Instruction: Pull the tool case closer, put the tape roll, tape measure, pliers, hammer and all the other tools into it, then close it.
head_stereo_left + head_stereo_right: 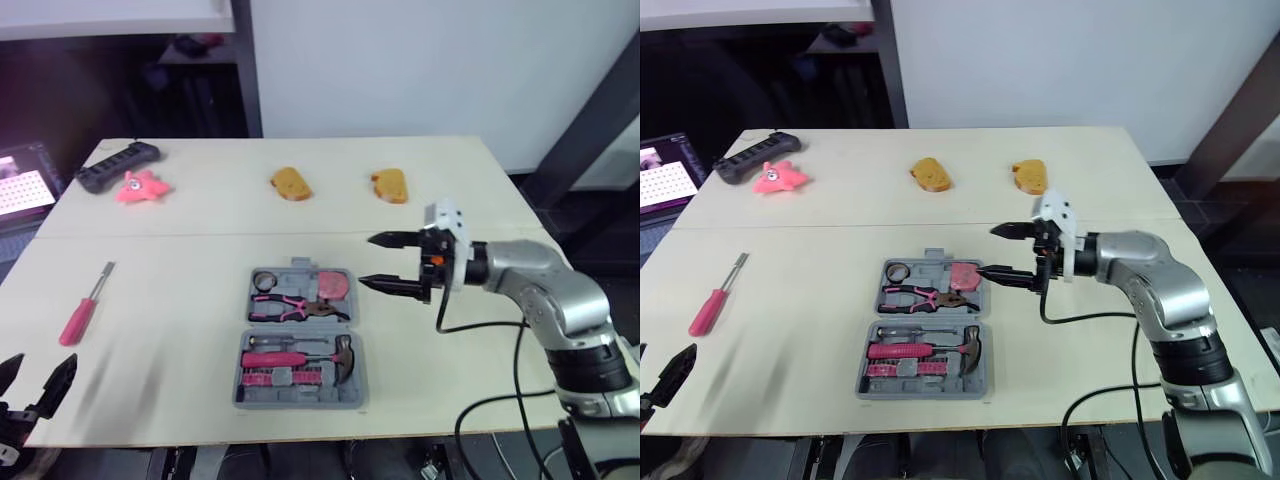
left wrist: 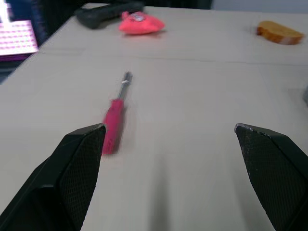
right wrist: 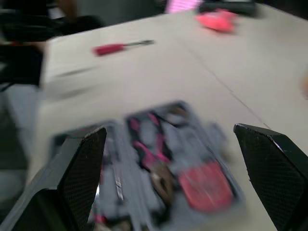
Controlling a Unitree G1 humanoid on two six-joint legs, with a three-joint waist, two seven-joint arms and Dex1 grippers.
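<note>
1. Lying open and flat at the front-middle of the table (image 1: 480, 200), the grey tool case (image 1: 299, 331) shows two trays. The far one holds the tape roll (image 1: 265, 279), the pink tape measure (image 1: 335, 285) and the pliers (image 1: 290, 307). The near one holds the hammer (image 1: 340, 356) beside smaller pink-handled pieces.
2. One pink screwdriver (image 1: 79, 318) lies alone on the bare table, well to the left of the case.
3. The right gripper (image 1: 366, 262) hovers just beside the case's far right corner, claw released and empty.
4. The left gripper (image 1: 38, 370) sits low at the table's near left edge. Its fingers are spread wide, grasping nothing, and the screwdriver is ahead of it.
5. Packing looks nearly finished: the screwdriver seems the last tool out. The next move likely calls for the left arm to reach forward, pinch the pink handle and carry it to the case. After that, the lid needs folding shut.
6. A black bar (image 1: 118, 165), a pink toy (image 1: 142, 186) and two tan bread-like pieces (image 1: 290, 184) rest along the far side.
</note>
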